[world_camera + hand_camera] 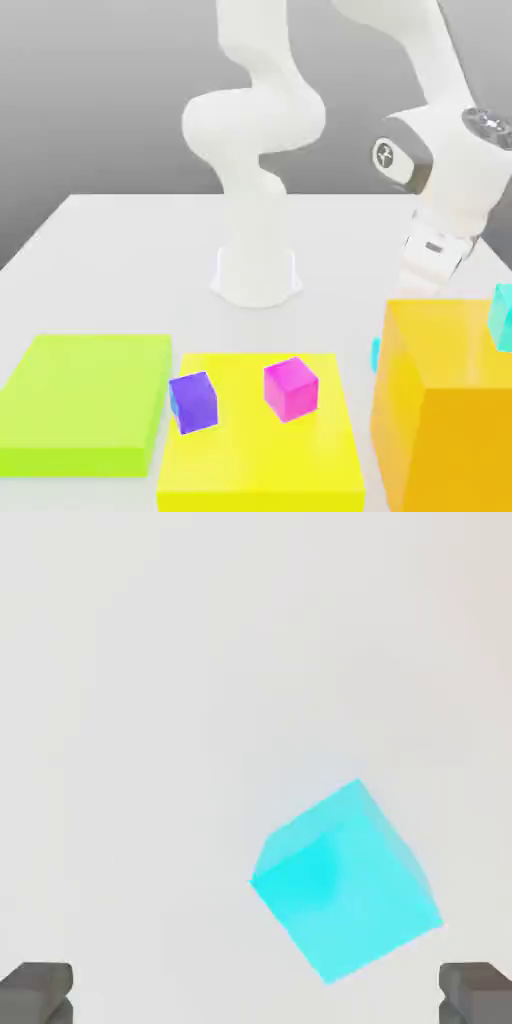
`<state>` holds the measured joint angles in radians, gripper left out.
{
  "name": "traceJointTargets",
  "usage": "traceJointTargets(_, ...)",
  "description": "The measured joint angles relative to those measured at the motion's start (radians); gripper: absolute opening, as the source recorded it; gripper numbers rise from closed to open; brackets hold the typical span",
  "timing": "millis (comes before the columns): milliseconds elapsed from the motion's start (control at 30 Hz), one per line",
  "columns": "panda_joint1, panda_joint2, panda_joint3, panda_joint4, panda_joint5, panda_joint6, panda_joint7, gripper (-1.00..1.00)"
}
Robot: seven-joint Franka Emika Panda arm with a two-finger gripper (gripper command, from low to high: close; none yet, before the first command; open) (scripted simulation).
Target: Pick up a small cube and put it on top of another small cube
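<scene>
The gripper (256, 997) hangs over the white table (120, 250), w/ its two dark fingers (38, 990) spread wide apart & nothing between them. In the hand view a small cyan cube (345, 880) sits on the bare table right under the hand, turned a bit so its corners don't line up w/ the fingers.

In the exterior view the arm's hand reaches down behind the big orange block (450, 400), at that view's right. A thin bit of cyan (376, 353) peeks out just beside the block's left edge, low on the table; prob. this is the same cube. Another cyan cube (502, 318) sits on top of the orange block, at the far right edge.

More stuff: a purple cube (193, 401) & a pink cube (290, 388) rest on a flat yellow block (260, 470), well apart from the hand. A flat green block (85, 400) lies next to it.

How it'll handle, my guess: the cube looks tiny, light, hard, w/ smooth flat sides. Won't squish or break. Could slip or spin if pinched on corners. Best to turn the hand first so the fingers face two flat sides, then go down & squeeze at the middle.
</scene>
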<state>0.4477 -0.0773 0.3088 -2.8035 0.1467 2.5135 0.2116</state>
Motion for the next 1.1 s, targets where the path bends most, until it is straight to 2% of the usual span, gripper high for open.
traceJointTargets(300,-0.008,0.045,-0.021,-0.104,-0.091,0.299,-0.386,0.00)
traceJointTargets(367,-0.003,0.031,-0.023,-0.139,-0.085,0.368,-0.419,0.00)
traceJointTargets(433,-0.008,0.076,-0.035,-0.145,-0.143,0.429,-0.388,0.00)
traceJointTargets(533,0.059,0.178,-0.142,-0.129,-0.284,0.517,-0.292,0.00)
traceJointTargets(633,0.183,0.285,-0.275,-0.109,-0.330,0.606,-0.256,0.00)
traceJointTargets(667,0.209,0.313,-0.301,-0.104,-0.332,0.630,-0.253,-1.00)
traceJointTargets(933,0.200,0.293,-0.292,-0.107,-0.330,0.612,-0.255,-1.00)
traceJointTargets(1100,0.151,0.124,-0.199,-0.140,-0.181,0.475,-0.364,-1.00)
